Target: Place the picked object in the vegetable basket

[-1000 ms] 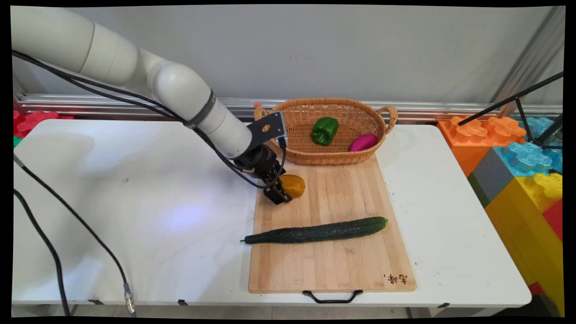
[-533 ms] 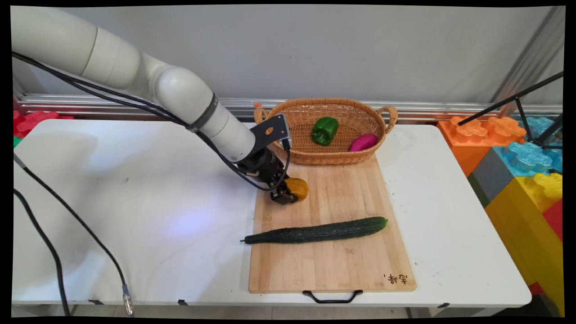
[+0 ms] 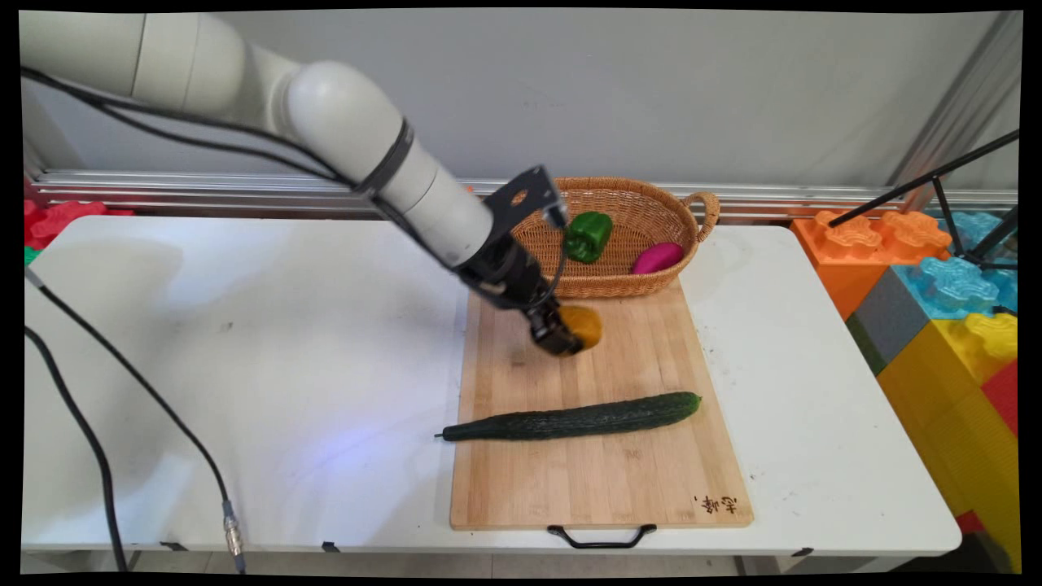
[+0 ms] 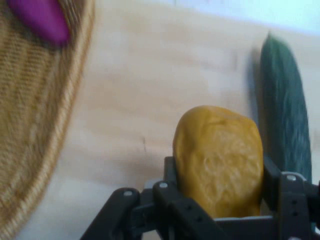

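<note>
End effector (image 3: 570,335) grips potato (image 4: 219,159), cucumber (image 3: 570,417) nearby.

A lumpy yellow-orange potato (image 3: 583,325) (image 4: 218,160), clamped upright, hangs above the board.

basket (image 3: 651,213) left end behind the arm; purple vegetable (image 4: 40,20) cut off

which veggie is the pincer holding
The yellow one, clamped in the pincer over the board. The cucumber lies on the board; two others sit in the basket.
</note>
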`<move>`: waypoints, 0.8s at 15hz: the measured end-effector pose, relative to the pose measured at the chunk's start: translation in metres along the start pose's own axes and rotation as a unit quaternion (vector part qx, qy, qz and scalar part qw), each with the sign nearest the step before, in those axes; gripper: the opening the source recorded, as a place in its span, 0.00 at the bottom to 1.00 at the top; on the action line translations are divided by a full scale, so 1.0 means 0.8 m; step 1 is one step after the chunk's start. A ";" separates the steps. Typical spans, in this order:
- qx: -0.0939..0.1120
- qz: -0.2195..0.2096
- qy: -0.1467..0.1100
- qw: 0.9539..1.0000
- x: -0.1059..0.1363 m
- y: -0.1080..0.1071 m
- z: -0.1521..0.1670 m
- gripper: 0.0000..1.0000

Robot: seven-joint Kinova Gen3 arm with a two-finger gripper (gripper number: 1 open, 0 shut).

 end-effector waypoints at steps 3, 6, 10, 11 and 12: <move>0.021 -0.002 0.022 1.000 0.040 -0.005 -0.011 0.00; 0.068 0.003 0.041 0.997 0.073 -0.031 -0.023 0.00; 0.128 -0.010 0.047 0.991 0.084 -0.075 -0.032 0.00; 0.145 -0.018 0.045 0.988 0.082 -0.090 -0.032 0.00; 0.158 -0.026 0.043 0.986 0.080 -0.103 -0.031 0.00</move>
